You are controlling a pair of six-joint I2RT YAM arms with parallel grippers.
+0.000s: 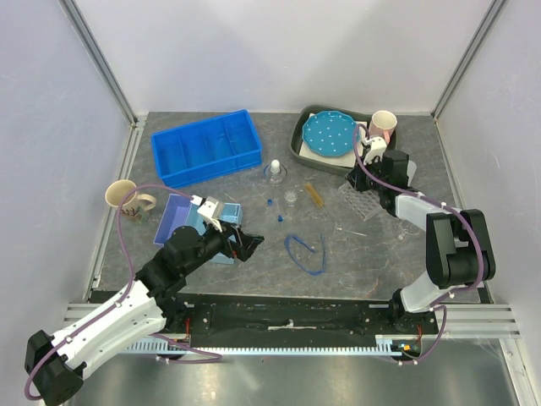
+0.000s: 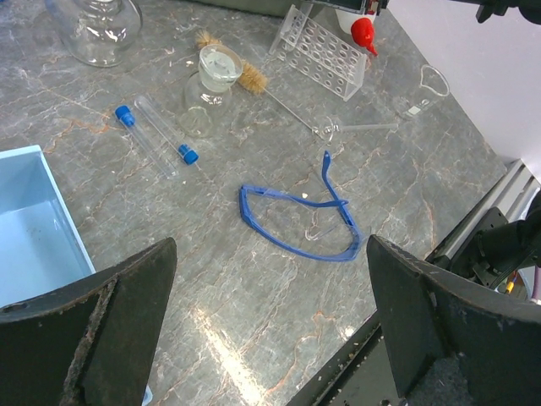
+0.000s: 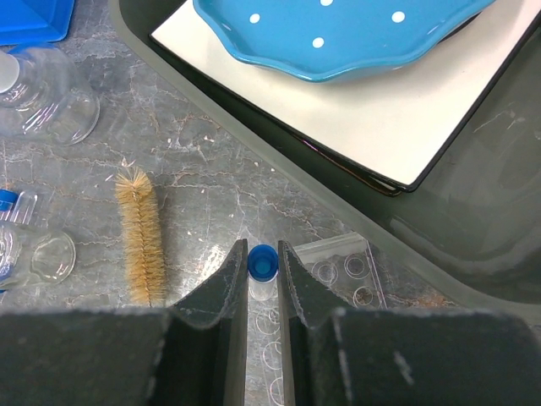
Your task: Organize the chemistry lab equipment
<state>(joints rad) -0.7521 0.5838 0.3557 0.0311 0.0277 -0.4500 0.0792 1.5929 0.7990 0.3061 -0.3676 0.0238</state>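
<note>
My right gripper (image 3: 263, 258) is shut on a blue-capped tube (image 3: 263, 263) and holds it upright over the far end of the clear tube rack (image 3: 347, 269); the top view shows gripper (image 1: 365, 176) and rack (image 1: 362, 203). My left gripper (image 2: 270, 279) is open and empty above bare table, just short of the blue cord loop (image 2: 296, 227), which also shows in the top view (image 1: 304, 252). Two more blue-capped tubes (image 2: 156, 135) lie beside a white-capped flask (image 2: 207, 93). An amber bristle stick (image 3: 141, 237) lies left of the rack. A red-capped squeeze bottle (image 2: 363, 30) stands behind the rack.
A blue divided bin (image 1: 205, 148) stands at the back left, a light blue tray (image 1: 182, 218) under my left arm. A grey tray (image 1: 304, 144) holds the polka-dot plate (image 1: 331, 134). A pink mug (image 1: 383, 127), a beige mug (image 1: 125, 199) and a small beaker (image 2: 423, 89) stand around.
</note>
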